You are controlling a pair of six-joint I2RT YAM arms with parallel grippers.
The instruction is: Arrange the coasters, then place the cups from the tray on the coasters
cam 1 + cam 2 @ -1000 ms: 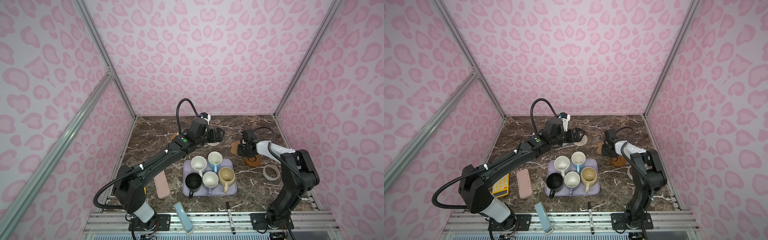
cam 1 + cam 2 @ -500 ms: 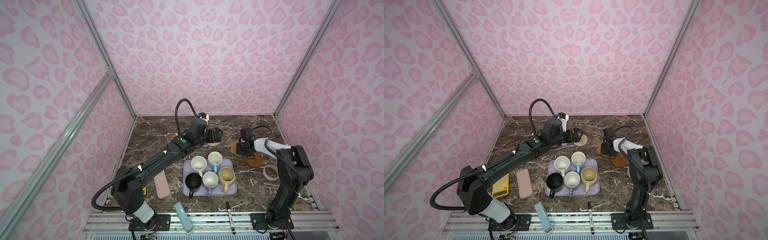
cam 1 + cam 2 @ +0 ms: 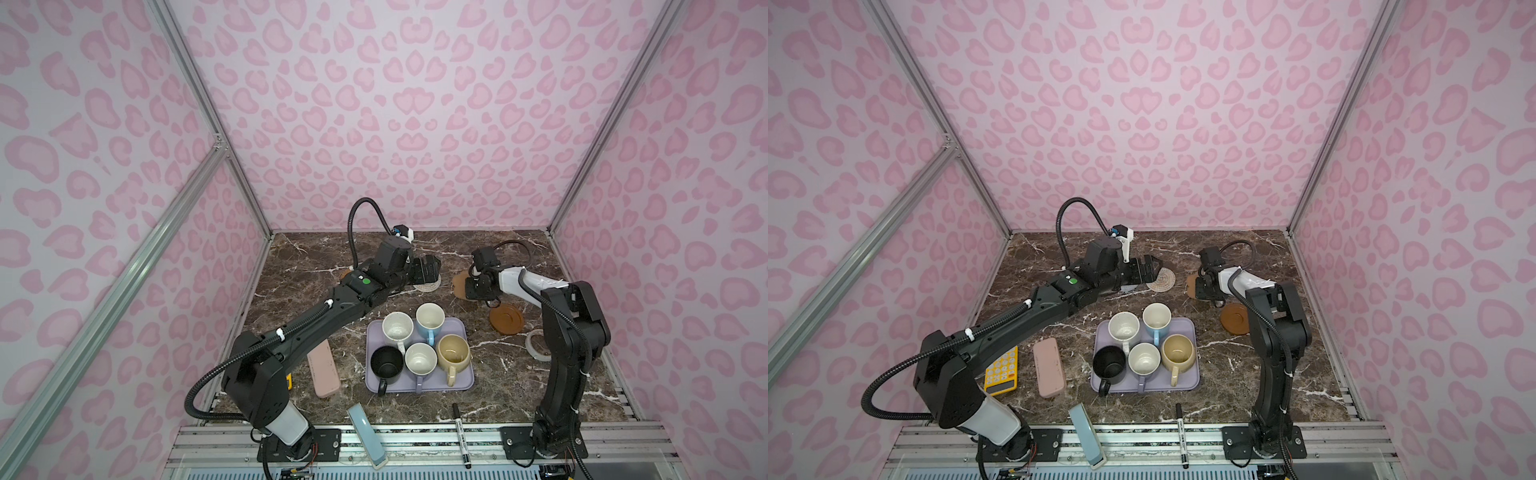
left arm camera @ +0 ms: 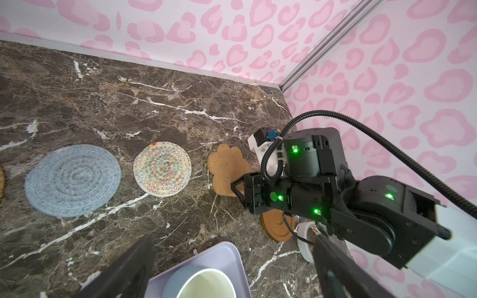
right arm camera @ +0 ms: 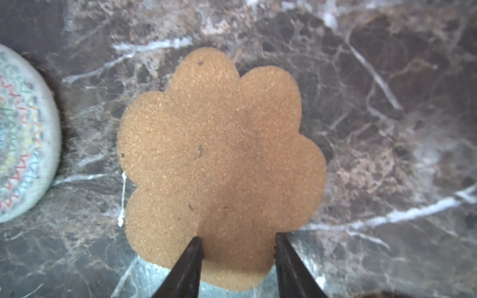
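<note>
Paw coaster [image 5: 219, 165]: right gripper [image 5: 237, 237] half-open, tips on edge (nothing clamped); slide flat, kept at 3 o'clock of cream coaster [image 5: 23, 134].

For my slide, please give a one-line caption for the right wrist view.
Right gripper, jaws parted, over the edge of the tan paw-shaped coaster on the marble table, cream woven coaster nearby.

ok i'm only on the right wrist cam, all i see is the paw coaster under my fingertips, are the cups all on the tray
observer: yes, five cups stand on the tray.
operator: where's the left gripper
observer: the left gripper is raised, open and empty, near the cream woven coaster.
operator: any coaster off on its own
observer: the brown rimmed disc lies alone, nearer the front than the paw coaster.
</note>
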